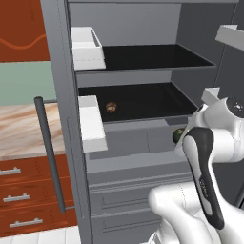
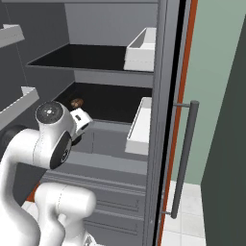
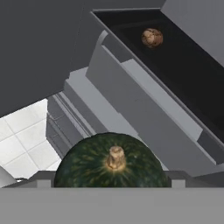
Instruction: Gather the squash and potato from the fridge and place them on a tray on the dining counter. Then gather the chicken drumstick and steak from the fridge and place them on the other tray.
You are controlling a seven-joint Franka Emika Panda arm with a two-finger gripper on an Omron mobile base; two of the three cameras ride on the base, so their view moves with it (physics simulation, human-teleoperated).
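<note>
Squash (image 3: 111, 162) held in wide claw (image 3: 111, 181); potato (image 3: 152, 37) on fridge (image 1: 143, 102) shelf.

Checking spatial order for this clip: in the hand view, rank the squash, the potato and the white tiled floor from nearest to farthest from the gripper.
1. squash: right at the gripper, between its fingertips.
2. potato: top of view, back on the black shelf.
3. white tiled floor: lower left, below the fridge drawers.
The floor and the potato are easy to separate.

The potato (image 1: 111, 106) lies alone on the fridge's lower black shelf (image 1: 143, 102).
</note>
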